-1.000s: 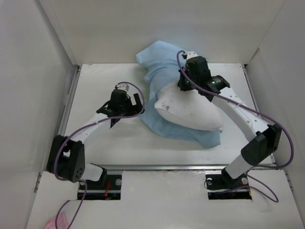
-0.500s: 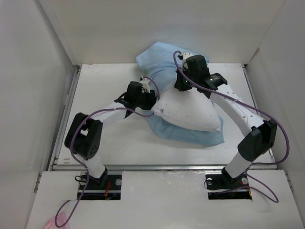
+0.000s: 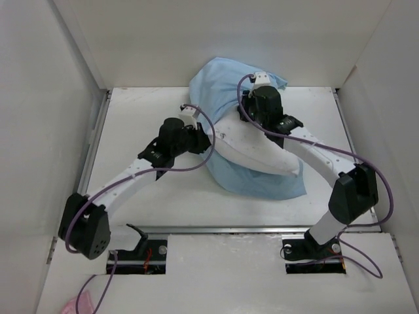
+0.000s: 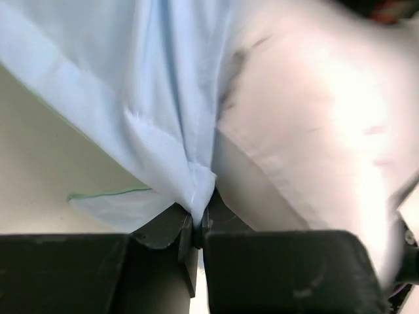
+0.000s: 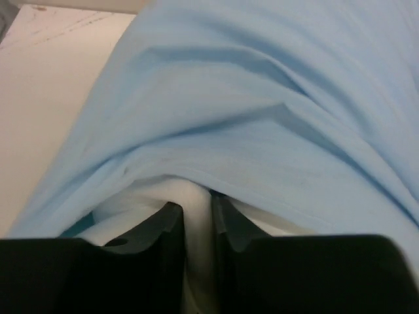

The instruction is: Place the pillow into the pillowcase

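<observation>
Light blue cloth sat pinched in the left gripper [image 3: 200,139], whose two fingers had closed to a thin slit on a gathered fold of the pillowcase [image 3: 221,80]. The left wrist view showed it plainly: the left gripper [image 4: 198,219] held a bunched edge of the pillowcase [image 4: 163,118], which ran up and away from the jaws, with the white pillow [image 4: 314,131] just beside it on the right. A second before, that gripper had stood out over the bare table [image 3: 150,190], right beside the cloth. Half a second before, it had reached the pillow's left corner. Now the arm had drawn back a little and its wrist lay against the case's left edge.

In the middle, the pillowcase had climbed. Its blue hood stood taller near the back wall and covered more of the pillow [image 3: 262,156] than before. The pillow's pointed left corner, plain to see a second earlier, still showed beside the left gripper. The pillow's right half lay bare on the lower layer of the case, which spread out beneath it toward the near right.

On the right, the right gripper [image 3: 249,121] had shifted a little toward the back wall. Its wrist view showed the right gripper [image 5: 196,210] slightly open around a ridge of white pillow [image 5: 134,204] fabric, just under the pillowcase [image 5: 262,98] hem.
</observation>
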Controlling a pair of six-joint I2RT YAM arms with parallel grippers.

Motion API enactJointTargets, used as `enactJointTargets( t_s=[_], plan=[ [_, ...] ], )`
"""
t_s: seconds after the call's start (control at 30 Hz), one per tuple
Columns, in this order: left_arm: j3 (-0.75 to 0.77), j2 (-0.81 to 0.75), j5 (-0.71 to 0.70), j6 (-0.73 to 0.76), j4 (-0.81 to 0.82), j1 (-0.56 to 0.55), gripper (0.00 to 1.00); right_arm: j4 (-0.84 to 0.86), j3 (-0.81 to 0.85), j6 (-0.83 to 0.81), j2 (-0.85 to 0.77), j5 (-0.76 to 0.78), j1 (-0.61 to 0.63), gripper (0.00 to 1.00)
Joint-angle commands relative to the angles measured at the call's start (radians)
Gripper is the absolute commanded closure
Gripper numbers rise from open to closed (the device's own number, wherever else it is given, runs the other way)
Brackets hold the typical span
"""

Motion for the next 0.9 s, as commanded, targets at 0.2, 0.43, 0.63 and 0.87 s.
enactJointTargets(
  t_s=[0.2, 0.43, 0.63, 0.87],
  plan=[
    [0.069, -0.005, -0.142, -0.025, -0.104, -0.021, 1.00, 0.117, -0.051, -0.245, -0.162, -0.242, 0.061, 0.02],
    [0.088, -0.057, -0.163, -0.006, -0.123, -0.021, 1.00, -0.270, -0.150, -0.538, -0.457, -0.536, 0.185, 0.00],
    [0.117, -0.084, -0.163, 0.003, -0.150, -0.021, 1.00, -0.394, -0.196, -0.510, -0.310, -0.373, 0.273, 0.00],
    [0.094, -0.150, -0.163, -0.006, -0.159, -0.030, 1.00, -0.190, -0.181, -0.385, -0.036, 0.046, 0.259, 0.00]
  ],
)
